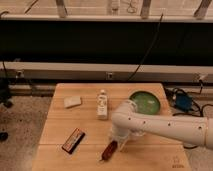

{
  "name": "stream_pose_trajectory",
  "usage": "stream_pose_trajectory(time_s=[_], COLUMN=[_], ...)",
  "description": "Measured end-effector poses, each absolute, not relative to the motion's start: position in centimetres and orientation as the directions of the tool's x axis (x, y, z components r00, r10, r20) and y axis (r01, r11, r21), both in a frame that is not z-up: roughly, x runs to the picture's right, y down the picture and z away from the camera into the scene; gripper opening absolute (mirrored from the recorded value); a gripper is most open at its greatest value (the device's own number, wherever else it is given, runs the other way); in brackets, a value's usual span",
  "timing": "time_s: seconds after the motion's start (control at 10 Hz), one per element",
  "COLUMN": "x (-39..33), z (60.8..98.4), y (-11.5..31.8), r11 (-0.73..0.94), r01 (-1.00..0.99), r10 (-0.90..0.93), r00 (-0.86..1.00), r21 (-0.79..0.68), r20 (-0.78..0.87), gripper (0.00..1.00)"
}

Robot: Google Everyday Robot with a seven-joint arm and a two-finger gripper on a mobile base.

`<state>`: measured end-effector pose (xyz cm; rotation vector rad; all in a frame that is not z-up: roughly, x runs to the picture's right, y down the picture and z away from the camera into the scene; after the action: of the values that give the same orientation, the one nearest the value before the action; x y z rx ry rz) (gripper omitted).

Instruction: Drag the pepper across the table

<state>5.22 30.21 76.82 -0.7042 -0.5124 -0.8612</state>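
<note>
The pepper (108,149), a small dark red chili, lies on the light wooden table (60,125) near its front edge, a little left of centre. My white arm reaches in from the right. The gripper (118,140) points down just above and right of the pepper's upper end. Whether it touches the pepper I cannot tell.
A flat black-and-red bar (73,140) lies left of the pepper. A small clear bottle (102,104) stands mid-table. A pale sponge-like block (72,101) sits at the back left. A green plate (145,102) sits at the back right. Cables run behind the table.
</note>
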Motion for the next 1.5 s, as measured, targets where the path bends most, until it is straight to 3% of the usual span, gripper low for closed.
stream_pose_trajectory(time_s=[0.1, 0.3, 0.9, 1.5], x=[5.2, 4.9, 3.0, 1.2], z=[76.9, 76.9, 74.6, 76.2], y=[30.3, 30.4, 28.2, 28.2], r11=[0.454, 0.448, 0.449, 0.437], r01=[0.821, 0.827, 0.859, 0.881], r10=[-0.501, -0.503, -0.565, -0.603], r00=[0.556, 0.547, 0.486, 0.435], r21=[-0.346, -0.340, -0.246, -0.179], r20=[0.663, 0.669, 0.666, 0.668], gripper=[0.06, 0.00, 0.00, 0.00])
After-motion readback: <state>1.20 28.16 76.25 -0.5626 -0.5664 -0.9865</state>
